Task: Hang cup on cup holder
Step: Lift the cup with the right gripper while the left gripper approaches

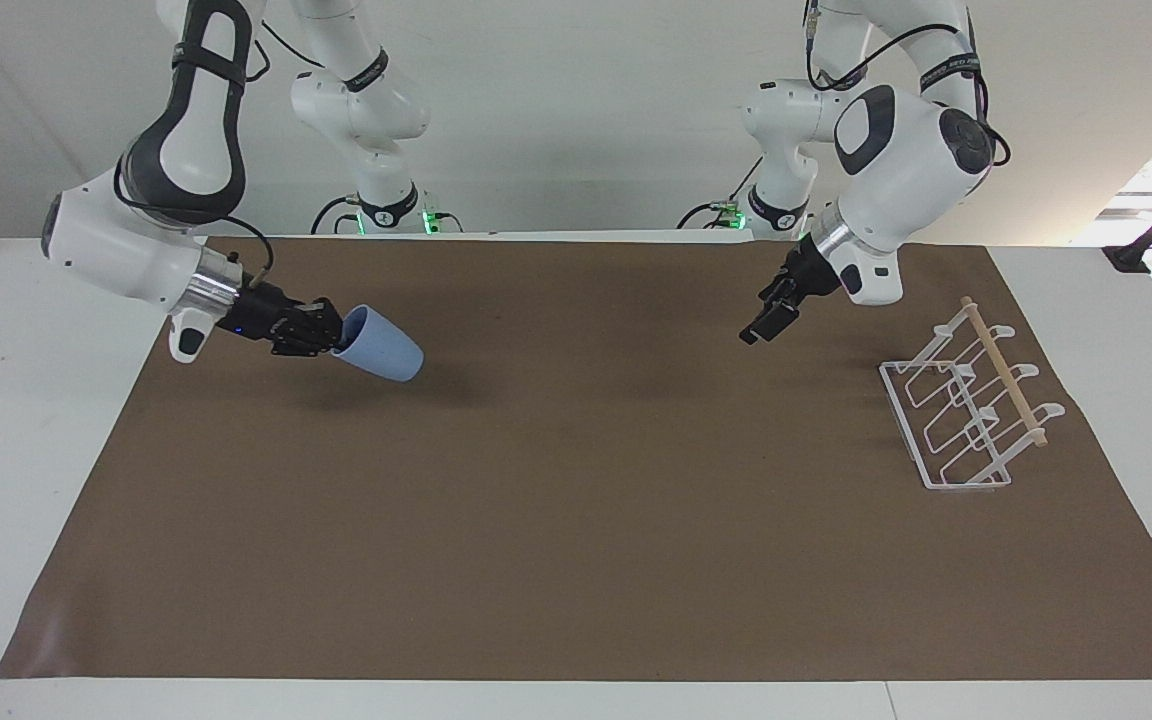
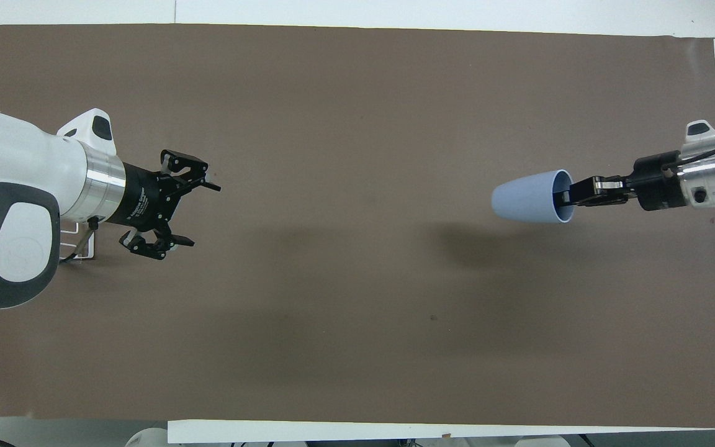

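The light-blue cup point(image 1: 381, 356) is lifted off the brown mat and tilted on its side, its rim toward my right gripper point(image 1: 334, 335). That gripper is shut on the cup's rim, one finger inside, over the right arm's end of the table; in the overhead view the cup point(image 2: 528, 197) and the right gripper point(image 2: 567, 197) show the same hold. The white wire cup holder point(image 1: 966, 410) with its wooden dowel stands at the left arm's end. My left gripper point(image 1: 761, 328) is open and empty in the air, over the mat beside the holder; it also shows in the overhead view point(image 2: 202, 214).
A brown mat point(image 1: 576, 560) covers the table. In the overhead view the left arm hides nearly all of the cup holder; only a corner of it point(image 2: 78, 243) shows.
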{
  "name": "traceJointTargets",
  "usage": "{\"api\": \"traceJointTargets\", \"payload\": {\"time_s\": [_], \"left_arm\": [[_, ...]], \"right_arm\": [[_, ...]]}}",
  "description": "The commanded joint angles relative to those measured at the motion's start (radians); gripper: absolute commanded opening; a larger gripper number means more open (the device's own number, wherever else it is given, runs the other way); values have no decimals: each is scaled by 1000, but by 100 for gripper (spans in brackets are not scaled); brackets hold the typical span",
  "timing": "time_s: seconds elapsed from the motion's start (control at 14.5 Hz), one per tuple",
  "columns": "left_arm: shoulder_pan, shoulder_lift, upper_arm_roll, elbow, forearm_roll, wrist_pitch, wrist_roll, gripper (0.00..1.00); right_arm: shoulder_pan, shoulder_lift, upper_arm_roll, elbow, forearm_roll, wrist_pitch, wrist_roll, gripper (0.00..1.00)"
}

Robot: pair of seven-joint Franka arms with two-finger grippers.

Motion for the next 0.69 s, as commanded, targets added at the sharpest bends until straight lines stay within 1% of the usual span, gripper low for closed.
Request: {"api": "traceJointTargets", "payload": {"time_s": [0.0,0.14,0.21,0.28,0.35,0.42,0.48,0.55,0.62], "left_arm": [[-92,37,11,27,-59,151,-270,100],[-148,61,13,83,-50,167,-370,100],[-174,64,10,109,-45,164,-420,100],[-212,83,13,136,-9,153,-457,100],[-238,102,11,205,95,88,-511,100],[-246,139,10,297,164,-13,-566,100],[-247,177,10,395,182,-105,-600,100],[-252,205,10,467,182,-164,-646,100],[-260,219,10,492,182,-170,-719,100]], "right_arm": [[102,0,0,-11,136,-4,119,0],[187,0,-2,-11,239,15,192,0],[221,0,0,-11,261,51,200,0],[257,0,0,-12,276,90,203,0],[296,2,0,-12,289,132,215,0],[337,3,0,-12,299,189,244,0],[375,5,0,-12,310,226,265,0],[405,6,0,-12,312,254,282,0],[416,8,0,-12,312,259,286,0]]}}
